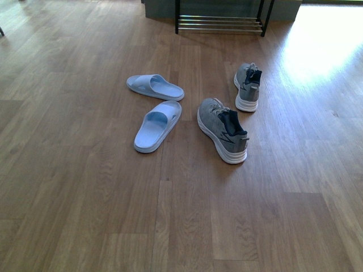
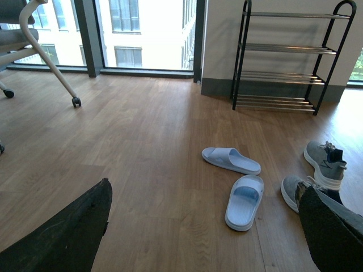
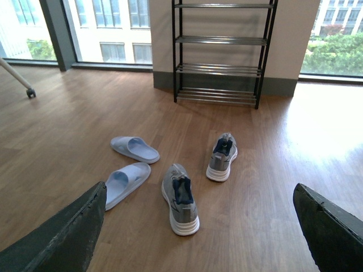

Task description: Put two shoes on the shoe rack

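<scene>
Two grey knit sneakers with white soles and navy lining lie on the wood floor. The nearer shoe (image 1: pixel 222 130) lies heel toward me; the farther shoe (image 1: pixel 248 86) sits behind it to the right. Both show in the right wrist view, the nearer shoe (image 3: pixel 180 199) and the farther shoe (image 3: pixel 222 157). The shoe rack (image 1: pixel 220 24) stands at the back; only its lowest shelf shows in the front view. The whole rack (image 3: pixel 220 54) shows in the right wrist view, its shelves bare. My left gripper (image 2: pixel 207 226) and right gripper (image 3: pixel 198 232) are open, empty, high above the floor.
Two pale blue slides, one (image 1: pixel 155 87) behind the other (image 1: pixel 158 125), lie left of the sneakers. An office chair leg with a caster (image 2: pixel 75 101) stands far left. Windows and a grey wall base lie behind the rack.
</scene>
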`<move>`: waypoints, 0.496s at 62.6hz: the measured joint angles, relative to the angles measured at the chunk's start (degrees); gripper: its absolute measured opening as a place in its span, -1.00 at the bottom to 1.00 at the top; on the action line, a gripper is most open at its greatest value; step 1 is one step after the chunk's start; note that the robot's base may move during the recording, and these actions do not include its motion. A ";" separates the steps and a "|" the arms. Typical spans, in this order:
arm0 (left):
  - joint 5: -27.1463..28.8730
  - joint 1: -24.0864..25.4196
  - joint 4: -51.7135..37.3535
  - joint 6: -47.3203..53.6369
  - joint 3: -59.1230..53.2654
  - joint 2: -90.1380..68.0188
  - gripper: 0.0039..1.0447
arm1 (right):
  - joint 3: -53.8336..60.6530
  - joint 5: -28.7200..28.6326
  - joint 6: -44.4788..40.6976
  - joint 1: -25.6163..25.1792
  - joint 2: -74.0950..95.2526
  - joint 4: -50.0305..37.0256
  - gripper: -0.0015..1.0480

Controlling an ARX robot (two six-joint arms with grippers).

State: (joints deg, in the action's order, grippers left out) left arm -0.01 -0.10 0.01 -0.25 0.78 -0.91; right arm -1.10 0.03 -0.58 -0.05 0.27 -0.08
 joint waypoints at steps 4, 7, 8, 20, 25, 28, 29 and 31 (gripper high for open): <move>0.00 0.00 0.00 0.00 0.00 0.00 0.83 | 0.00 0.00 0.00 0.00 0.00 0.00 0.82; 0.00 0.00 0.00 -0.02 0.00 0.00 0.83 | 0.00 0.00 0.00 0.00 0.00 0.00 0.82; 0.00 0.00 0.00 -0.02 0.00 0.00 0.83 | 0.00 0.00 0.00 0.00 0.00 0.00 0.82; 0.00 0.00 0.00 -0.02 0.00 0.00 0.83 | 0.00 0.00 0.00 0.00 0.00 0.00 0.82; 0.00 0.00 0.00 -0.02 0.00 0.00 0.83 | 0.00 0.00 0.00 0.00 0.00 0.00 0.82; 0.00 0.00 0.00 -0.02 0.00 0.00 0.83 | 0.00 0.00 0.00 0.00 0.00 0.00 0.82; 0.00 0.00 0.00 -0.02 0.00 0.00 0.83 | 0.00 0.00 0.00 0.00 0.00 0.00 0.82; 0.00 0.00 0.00 0.00 0.00 0.00 0.83 | 0.00 0.00 0.00 0.00 0.00 0.00 0.82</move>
State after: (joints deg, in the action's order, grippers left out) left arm -0.01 -0.10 0.01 -0.25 0.78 -0.91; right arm -1.10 0.03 -0.58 -0.05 0.27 -0.08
